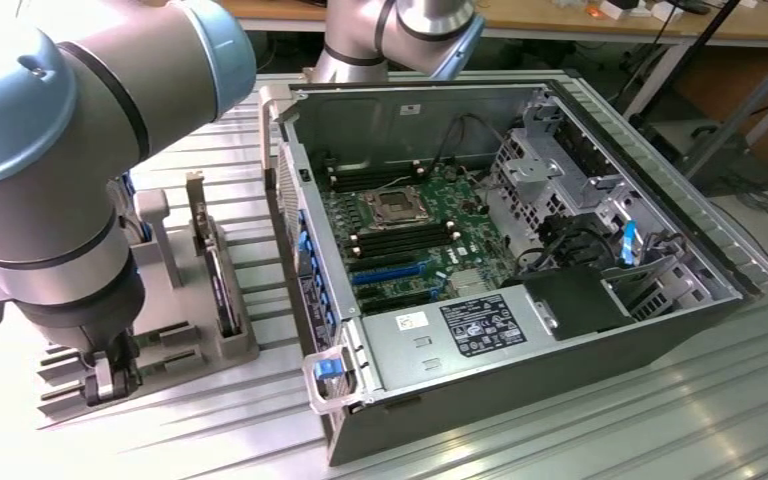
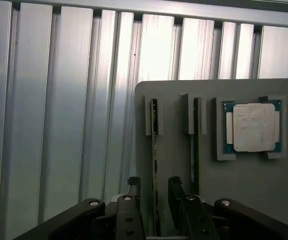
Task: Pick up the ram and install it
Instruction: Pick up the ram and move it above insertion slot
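The tool hangs low over a gray holder on the ribbed metal counter. Its fingers are apart, one on each side of the ram, with a narrow gap on both sides. The ram stands on edge in its slot. A second stick stands just beside it, and a processor chip lies past that. In the exterior view the open computer case sits to the holder's right.
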{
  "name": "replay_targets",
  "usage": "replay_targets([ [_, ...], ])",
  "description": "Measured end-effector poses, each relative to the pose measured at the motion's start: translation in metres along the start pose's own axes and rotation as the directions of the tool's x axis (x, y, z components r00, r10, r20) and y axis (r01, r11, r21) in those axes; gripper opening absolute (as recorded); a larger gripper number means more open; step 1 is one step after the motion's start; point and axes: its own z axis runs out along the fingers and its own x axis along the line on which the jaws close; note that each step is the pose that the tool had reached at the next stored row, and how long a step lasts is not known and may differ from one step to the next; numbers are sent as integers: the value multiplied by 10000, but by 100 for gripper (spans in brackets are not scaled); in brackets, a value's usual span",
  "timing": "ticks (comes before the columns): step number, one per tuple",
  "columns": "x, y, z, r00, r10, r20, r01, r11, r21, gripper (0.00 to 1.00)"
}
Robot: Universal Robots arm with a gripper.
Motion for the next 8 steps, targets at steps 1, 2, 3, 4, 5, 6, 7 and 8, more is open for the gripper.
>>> replay_targets([
  [1,0,-1,20,10000,-3,-1,3,10000,-1,36],
  [2,-1,-3,48,10000,-11,0,11,10000,0,36],
  [3,-4,-3,71,10000,-27,-3,27,10000,-2,36],
  [4,-10,-4,90,10000,-50,-3,50,10000,0,36],
  [5,-26,-7,109,10000,-89,-6,89,10000,-1,36],
  [6,-41,-9,117,9999,-103,-7,103,9999,-1,36],
  [7,-49,-10,122,9999,-114,-6,114,9999,1,36],
  [8,-50,-10,123,9999,-122,-6,122,9999,2,36],
])
